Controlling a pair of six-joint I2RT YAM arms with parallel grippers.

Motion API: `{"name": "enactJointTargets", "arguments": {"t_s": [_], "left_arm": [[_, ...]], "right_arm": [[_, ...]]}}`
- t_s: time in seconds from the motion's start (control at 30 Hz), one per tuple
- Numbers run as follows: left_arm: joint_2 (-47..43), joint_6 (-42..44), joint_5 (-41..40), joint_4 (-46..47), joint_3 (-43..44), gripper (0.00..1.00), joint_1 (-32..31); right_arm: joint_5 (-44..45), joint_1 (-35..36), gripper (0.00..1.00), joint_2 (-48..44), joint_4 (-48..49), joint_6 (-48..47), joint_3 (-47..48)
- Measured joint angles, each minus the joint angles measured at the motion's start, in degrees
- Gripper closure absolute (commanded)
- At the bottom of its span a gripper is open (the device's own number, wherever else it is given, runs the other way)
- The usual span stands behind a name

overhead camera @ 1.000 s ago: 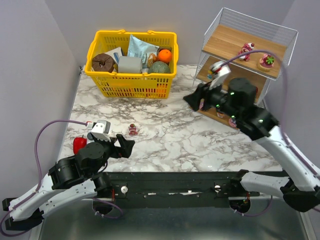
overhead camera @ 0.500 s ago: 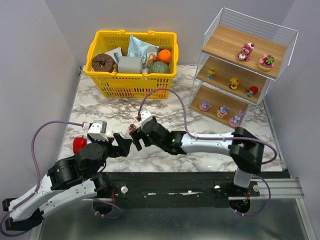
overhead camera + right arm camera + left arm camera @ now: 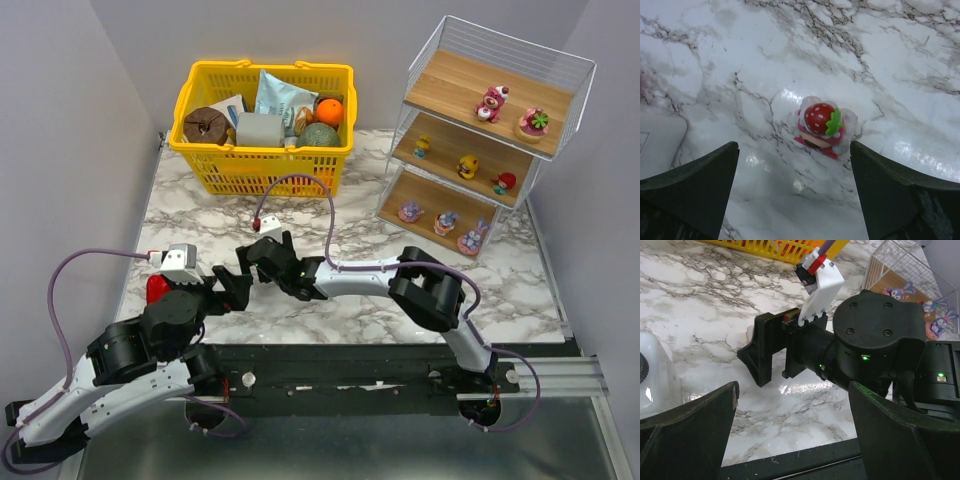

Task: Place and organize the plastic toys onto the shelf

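Fingers (image 3: pixel 695 190) of the R gripper (image 3: pixel 792 148) stand wide apart w/ nothing pinched. The R wrist cam looks down on the marble table (image 3: pixel 900 60), where one toy, a strawberry cupcake (image 3: pixel 822 125), stands upright in the gap at about tip level, touching neither finger. From the top cam the R arm stretches across to the left-centre of the table. Its gripper (image 3: pixel 262 258) is low over the marble, and the cupcake is hidden under it in that view. The L gripper (image 3: pixel 235 285) sits just beside it, pointing at it. L fingers (image 3: pixel 690 435) are also spread wide and empty, and the L wrist cam sees the R gripper (image 3: pixel 777 357) close in front, jaws parted. A white rounded thing (image 3: pixel 652 380) shows at the left edge there; can't tell what it is. The rest of the toys are on the shelf (image 3: pixel 450 80) at the back right. Top board: pink bear (image 3: pixel 490 102) and pink-green cupcake (image 3: pixel 533 122). Mid board: small yellow figure (image 3: pixel 423 147), yellow duck (image 3: pixel 467 166), red figure (image 3: pixel 503 183). Bottom board: three purple figures (image 3: pixel 446 221) in a row. The yellow basket (image 3: pixel 200 70), full of groceries, stands at the back left, well apart from the shelf. A red object (image 3: pixel 157 288) lies by the L arm, partly hidden.
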Motion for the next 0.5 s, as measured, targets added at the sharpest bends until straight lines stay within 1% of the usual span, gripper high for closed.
{"name": "enactJointTargets", "arguments": {"t_s": [0.23, 0.43, 0.5], "left_arm": [[0.61, 0.02, 0.00, -0.04, 0.00, 0.01, 0.00], [0.90, 0.04, 0.02, -0.04, 0.00, 0.01, 0.00], [0.90, 0.04, 0.00, -0.04, 0.00, 0.01, 0.00]], "right_arm": [[5.27, 0.00, 0.10, 5.05, -4.28, 2.05, 6.78], [8.00, 0.00, 0.22, 7.58, -7.52, 3.80, 8.33], [8.76, 0.00, 0.29, 8.39, -7.98, 4.35, 8.81]]}}
